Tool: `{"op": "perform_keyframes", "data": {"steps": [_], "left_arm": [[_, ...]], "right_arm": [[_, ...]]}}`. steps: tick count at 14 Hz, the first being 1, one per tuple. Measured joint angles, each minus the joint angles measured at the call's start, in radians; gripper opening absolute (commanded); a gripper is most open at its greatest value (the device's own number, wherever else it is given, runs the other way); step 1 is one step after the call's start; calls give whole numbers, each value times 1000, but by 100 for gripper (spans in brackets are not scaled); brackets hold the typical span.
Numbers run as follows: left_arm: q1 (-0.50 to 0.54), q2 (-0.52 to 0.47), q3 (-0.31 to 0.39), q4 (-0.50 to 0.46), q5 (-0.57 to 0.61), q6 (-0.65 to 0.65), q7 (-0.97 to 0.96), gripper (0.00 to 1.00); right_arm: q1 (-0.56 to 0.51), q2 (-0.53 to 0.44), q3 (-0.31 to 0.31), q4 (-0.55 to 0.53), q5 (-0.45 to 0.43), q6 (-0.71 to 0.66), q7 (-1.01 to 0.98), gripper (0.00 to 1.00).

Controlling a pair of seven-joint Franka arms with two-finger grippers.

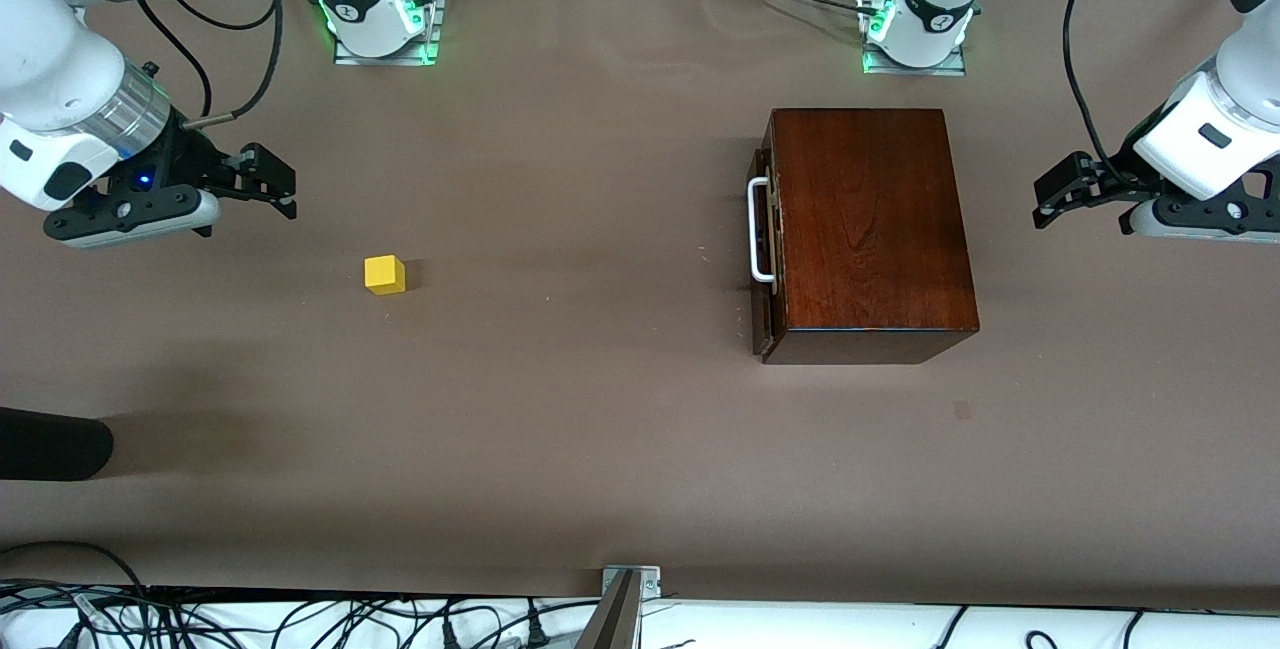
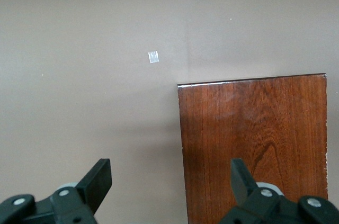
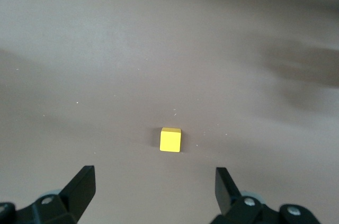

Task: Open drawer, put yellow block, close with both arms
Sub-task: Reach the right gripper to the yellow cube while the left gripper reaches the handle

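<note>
— Drawer status?
— Shut. The dark-fronted drawer (image 1: 762,229) with its white handle sits flush in the glossy reddish-brown wooden box (image 1: 868,229) on the brown bench (image 1: 600,429).
— Small yellow cube (image 1: 385,275)?
— On the bench toward the right arm's end, well apart from the box.
— Grippers?
— Right gripper (image 1: 275,187) and left gripper (image 1: 1050,197) both hover, jaws spread, empty.

I see a bright-yellow block (image 1: 385,275) on the plain brown table (image 1: 560,409), a glossy reddish-brown wooden box (image 1: 868,229) showing dark grain, its handle (image 1: 760,231) white, and black grippers on white arms.
</note>
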Motion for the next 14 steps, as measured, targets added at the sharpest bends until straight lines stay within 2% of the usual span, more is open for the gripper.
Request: {"op": "perform_keyframes", "data": {"steps": [11, 14], "left_arm": [[0, 13, -3, 0, 0, -62, -16, 100], [-5, 54, -54, 0, 0, -129, -21, 100]], "right_arm": [[0, 0, 0, 0, 0, 1, 0, 100], [0, 0, -1, 0, 0, 11, 0, 100]]}}
